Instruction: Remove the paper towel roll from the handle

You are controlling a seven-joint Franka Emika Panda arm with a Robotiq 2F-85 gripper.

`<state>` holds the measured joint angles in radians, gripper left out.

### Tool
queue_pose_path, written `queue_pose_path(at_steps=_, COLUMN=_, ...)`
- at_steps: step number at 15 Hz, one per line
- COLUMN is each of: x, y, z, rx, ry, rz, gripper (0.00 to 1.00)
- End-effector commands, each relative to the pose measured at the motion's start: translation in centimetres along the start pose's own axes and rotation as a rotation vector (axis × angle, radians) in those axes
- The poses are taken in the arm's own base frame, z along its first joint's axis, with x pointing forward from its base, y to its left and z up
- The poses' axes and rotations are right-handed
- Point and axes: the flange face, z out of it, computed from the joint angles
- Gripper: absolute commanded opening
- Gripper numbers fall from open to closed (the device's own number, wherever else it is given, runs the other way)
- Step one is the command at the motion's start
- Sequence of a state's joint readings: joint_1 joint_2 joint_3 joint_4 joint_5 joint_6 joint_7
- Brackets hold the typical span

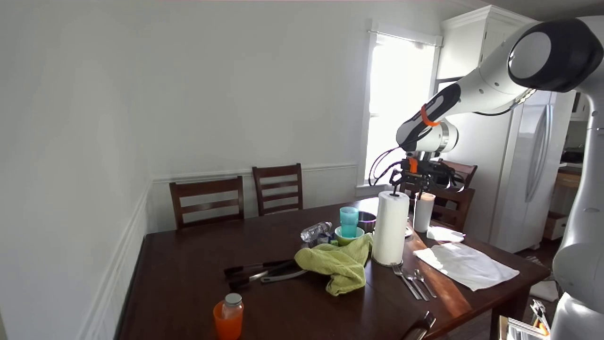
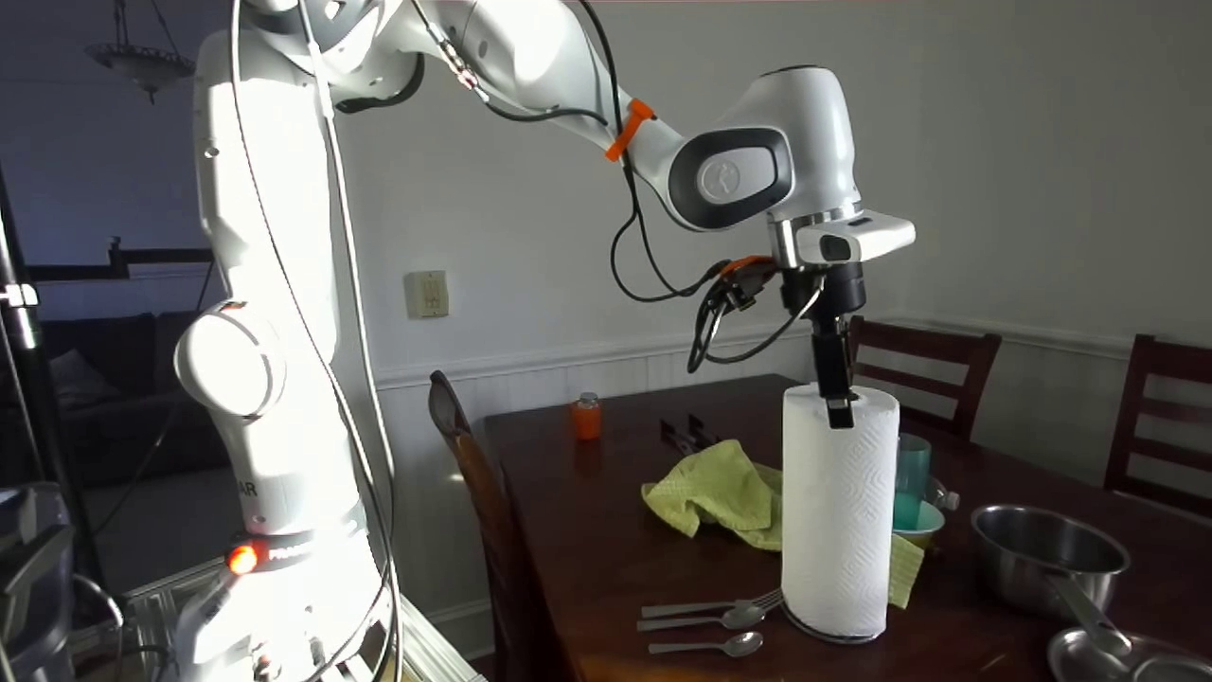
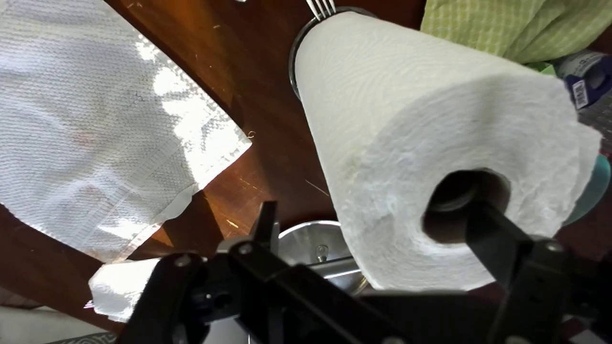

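The white paper towel roll [image 1: 390, 231] stands upright on the table in both exterior views [image 2: 833, 530]. The wrist view looks down on its top end and open core [image 3: 406, 119]. The dark wire base ring of the holder shows under the roll [image 3: 295, 62]; no post is clearly visible inside the core. My gripper [image 1: 407, 190] is open at the top of the roll [image 2: 841, 412]. In the wrist view the fingers are wide apart [image 3: 373, 212]. One fingertip is at the core hole, the other is outside the roll's side. Nothing is held.
Forks and spoons [image 2: 710, 611] lie beside the roll's base. A green cloth [image 1: 337, 264] and a bowl with a teal cup [image 1: 349, 221] stand close by. A steel pot [image 2: 1032, 559], white cloth [image 1: 465, 264] and white canister [image 1: 423, 215] are also near.
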<state>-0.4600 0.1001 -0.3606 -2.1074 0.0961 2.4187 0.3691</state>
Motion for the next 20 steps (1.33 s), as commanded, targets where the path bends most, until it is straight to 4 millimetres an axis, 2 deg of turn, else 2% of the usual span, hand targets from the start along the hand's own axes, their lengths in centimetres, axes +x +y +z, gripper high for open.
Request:
queue_pose_path(at_steps=1, x=0.6, y=-0.2, z=0.5, rx=-0.035, ry=-0.037, rz=0.009, gripper=1.0)
queue_pose_path(at_steps=7, x=0.8, y=-0.2, z=0.9, rx=-0.052, ry=-0.061, rz=0.014, gripper=0.98)
queue_pose_path(at_steps=8, x=0.9, y=-0.2, z=0.9, rx=-0.051, ry=-0.063, rz=0.016, gripper=0.83)
queue_pose_path(at_steps=9, x=1.0, y=-0.3, z=0.9, rx=-0.049, ry=-0.065, rz=0.018, gripper=0.73)
queue_pose_path(at_steps=11, x=1.1, y=-0.4, z=0.7, rx=-0.043, ry=-0.061, rz=0.019, gripper=0.62)
queue_pose_path(at_steps=14, x=1.1, y=-0.7, z=0.7, rx=-0.04, ry=-0.061, rz=0.015, gripper=0.39)
queue_pose_path(at_steps=15, x=1.0, y=-0.8, z=0.8, rx=-0.04, ry=-0.065, rz=0.013, gripper=0.7)
queue_pose_path(at_steps=16, x=1.0, y=-0.9, z=0.9, rx=-0.042, ry=-0.066, rz=0.012, gripper=0.79)
queue_pose_path(at_steps=17, x=0.9, y=-0.9, z=1.0, rx=-0.044, ry=-0.069, rz=0.011, gripper=0.8)
queue_pose_path(at_steps=19, x=0.8, y=-0.8, z=1.3, rx=-0.052, ry=-0.075, rz=0.01, gripper=0.93)
queue_pose_path(at_steps=20, x=0.8, y=-0.8, z=1.5, rx=-0.054, ry=-0.077, rz=0.008, gripper=0.9)
